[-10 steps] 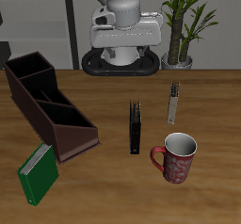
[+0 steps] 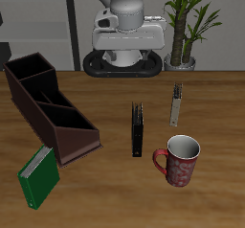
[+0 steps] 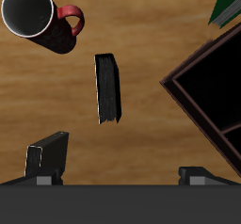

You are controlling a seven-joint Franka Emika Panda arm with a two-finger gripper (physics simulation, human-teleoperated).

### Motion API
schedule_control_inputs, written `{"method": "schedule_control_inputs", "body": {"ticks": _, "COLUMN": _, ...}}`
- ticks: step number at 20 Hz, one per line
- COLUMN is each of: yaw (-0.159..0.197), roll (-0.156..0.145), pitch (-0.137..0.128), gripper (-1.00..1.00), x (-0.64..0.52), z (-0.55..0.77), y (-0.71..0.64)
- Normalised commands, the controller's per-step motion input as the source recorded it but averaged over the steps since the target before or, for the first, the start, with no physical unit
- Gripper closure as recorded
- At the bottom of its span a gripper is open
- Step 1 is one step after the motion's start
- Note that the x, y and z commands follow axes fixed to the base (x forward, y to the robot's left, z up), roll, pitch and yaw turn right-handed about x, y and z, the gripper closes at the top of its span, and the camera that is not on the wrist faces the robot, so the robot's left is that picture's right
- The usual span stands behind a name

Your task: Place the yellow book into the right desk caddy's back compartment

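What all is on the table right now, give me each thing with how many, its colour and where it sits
yellow book: one, tan-yellow, standing upright toward the back of the table, behind the mug
black book: one, black, upright near the table's middle, between caddy and mug
green book: one, green, leaning at the caddy's low end near the front edge
mug: one, dark red patterned with a pale inside, near the front edge
desk caddy: one, dark brown-maroon, long and set diagonally, its tall end farther back
potted plant: one, green, behind the table beside the robot's base
table: one, wood brown
gripper: one, dark fingers, above the table; open
robot arm: one, white, at the table's back
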Motion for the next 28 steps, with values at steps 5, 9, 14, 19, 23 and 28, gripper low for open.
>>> {"method": "schedule_control_inputs", "body": {"ticks": 5, "yaw": -0.018, "roll": -0.010, "pitch": 0.010, "gripper": -1.00, "x": 0.08, "z": -0.13, "y": 0.16}}
{"method": "schedule_control_inputs", "body": {"ticks": 9, "yaw": -0.071, "roll": -0.024, "pitch": 0.006, "gripper": -1.00, "x": 0.10, "z": -0.15, "y": 0.28}}
{"method": "schedule_control_inputs", "body": {"ticks": 14, "yaw": -0.088, "roll": -0.025, "pitch": 0.003, "gripper": -1.00, "x": -0.02, "z": -0.16, "y": 0.27}}
{"method": "schedule_control_inputs", "body": {"ticks": 19, "yaw": -0.085, "roll": -0.061, "pitch": -0.020, "gripper": -1.00, "x": -0.28, "z": -0.38, "y": 0.60}}
{"method": "schedule_control_inputs", "body": {"ticks": 23, "yaw": -0.044, "roll": -0.064, "pitch": -0.048, "gripper": -1.00, "x": -0.42, "z": -0.34, "y": 0.61}}
{"method": "schedule_control_inputs", "body": {"ticks": 28, "yaw": -0.006, "roll": 0.010, "pitch": -0.064, "gripper": -1.00, "x": -0.38, "z": -0.24, "y": 0.52}}
